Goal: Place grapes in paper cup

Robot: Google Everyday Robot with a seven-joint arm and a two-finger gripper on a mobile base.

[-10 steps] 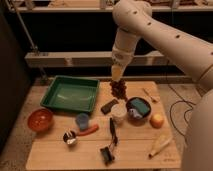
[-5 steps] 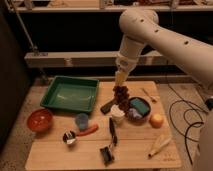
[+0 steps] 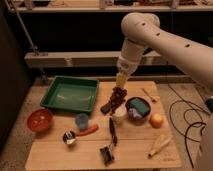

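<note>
My gripper [image 3: 120, 85] hangs from the white arm over the middle of the wooden table [image 3: 60, 152], shut on the top of the grapes [image 3: 118, 100]. The grapes are a dark reddish-brown bunch dangling straight down from the fingers. Directly below them stands the paper cup [image 3: 118, 118], white and upright, with the bottom of the bunch close over its rim. Whether the lowest berries touch the cup I cannot tell.
A green tray [image 3: 70, 94] lies at the back left, with an orange bowl [image 3: 40, 120] at the left edge. A blue cup [image 3: 82, 121], a carrot [image 3: 88, 131] and a black-and-white ball [image 3: 69, 138] sit left of the paper cup. A dark bowl [image 3: 138, 109] and an orange fruit [image 3: 156, 120] are to its right, a black brush [image 3: 111, 134] in front.
The gripper has come down with the grapes, bringing the bunch from higher above the table to just over the paper cup. Nothing else on the table has moved.
</note>
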